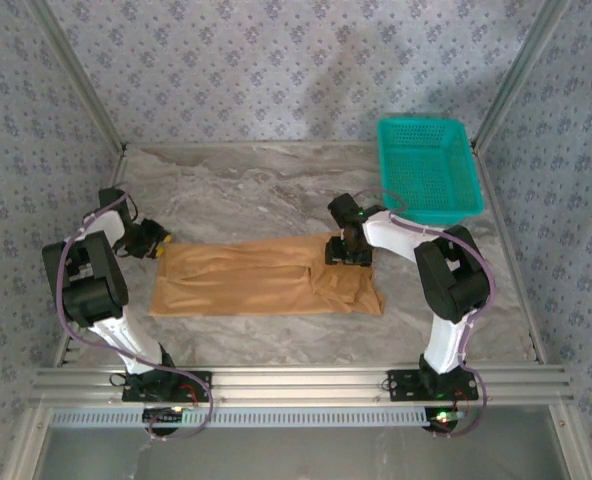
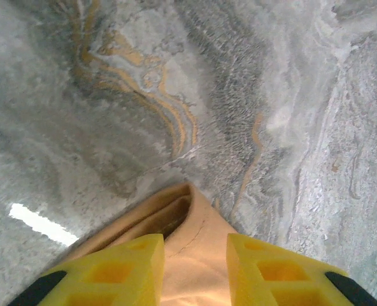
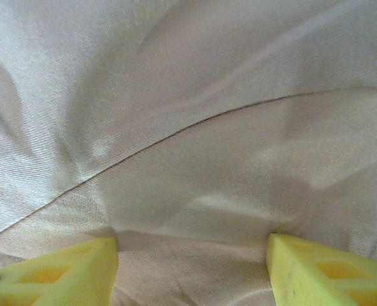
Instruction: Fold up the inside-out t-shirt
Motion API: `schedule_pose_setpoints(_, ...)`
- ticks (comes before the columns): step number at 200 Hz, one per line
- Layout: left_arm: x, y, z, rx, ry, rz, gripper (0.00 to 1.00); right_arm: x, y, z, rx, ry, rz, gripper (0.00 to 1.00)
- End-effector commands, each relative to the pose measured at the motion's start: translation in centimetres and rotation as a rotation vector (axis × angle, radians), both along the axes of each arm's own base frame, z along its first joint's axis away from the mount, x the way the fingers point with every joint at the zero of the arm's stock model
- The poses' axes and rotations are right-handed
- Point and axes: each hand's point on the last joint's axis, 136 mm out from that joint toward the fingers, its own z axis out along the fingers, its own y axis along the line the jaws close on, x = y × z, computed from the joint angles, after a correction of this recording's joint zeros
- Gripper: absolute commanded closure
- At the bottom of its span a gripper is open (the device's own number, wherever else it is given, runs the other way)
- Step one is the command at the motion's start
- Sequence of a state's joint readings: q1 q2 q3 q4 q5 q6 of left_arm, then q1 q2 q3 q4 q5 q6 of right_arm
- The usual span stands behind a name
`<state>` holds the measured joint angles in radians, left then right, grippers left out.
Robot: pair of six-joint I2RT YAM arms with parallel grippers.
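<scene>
a: start at the left. what is the left gripper [image 1: 158,240] doing?

b: it sits at the far-left corner of the tan-orange, soft cotton, inside-out t-shirt [image 1: 261,280]. in its wrist view the yellow fingers [image 2: 118,268] stand a little apart, so the jaws are open. the rounded corner of cloth runs up between them, and i see nothing pinched.

a: and where does the shirt lie?

b: it lies flat in a long band across the middle of the grey marble-patterned table [image 1: 246,180]. one layer is lapped over on its right part.

a: how will it handle?

b: light and limp, i judge. it should sag from any hold, crease rather than keep a shape, and drag easily over that smooth sheet. the stacked layers may slip apart. so i'd take it at a corner or along a folded edge and bite through every layer, not in the middle of a panel. with only one corner held, the rest will likely trail and twist.

a: and the right side?

b: the right gripper [image 1: 348,250] is down on the shirt's right part, near its far edge. in its wrist view the yellow pads [image 3: 55,271] stand wide apart, jaws open, and seem pressed onto the cloth. a thin seam [image 3: 195,124] crosses ahead of them. it grips nothing.

a: anything further right?

b: a teal plastic mesh basket [image 1: 441,212] at the far right, well apart from the shirt.
</scene>
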<state>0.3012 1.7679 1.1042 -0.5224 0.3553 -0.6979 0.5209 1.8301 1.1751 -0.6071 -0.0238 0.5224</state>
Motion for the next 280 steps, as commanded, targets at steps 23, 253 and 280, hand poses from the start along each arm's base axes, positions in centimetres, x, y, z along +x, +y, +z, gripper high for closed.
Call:
schedule_pose_setpoints(23, 1.0, 0.0, -0.2, -0.025, -0.008, -0.002, 0.72, -0.7, -0.6, 0.9, 0.009, 0.016, 0.010, 0.36)
schedule_pose_setpoints(253, -5.1, -6.2, 1.6, -0.003, -0.048, -0.136, 0.60, -11.1, -1.2, 0.6, 0.141, 0.077, -0.063, 0.49)
schedule_pose_setpoints(280, -4.9, -5.8, 0.0, -0.029, -0.031, -0.111, 0.61, -11.2, -1.7, 1.2, 0.117, 0.068, -0.062, 0.74)
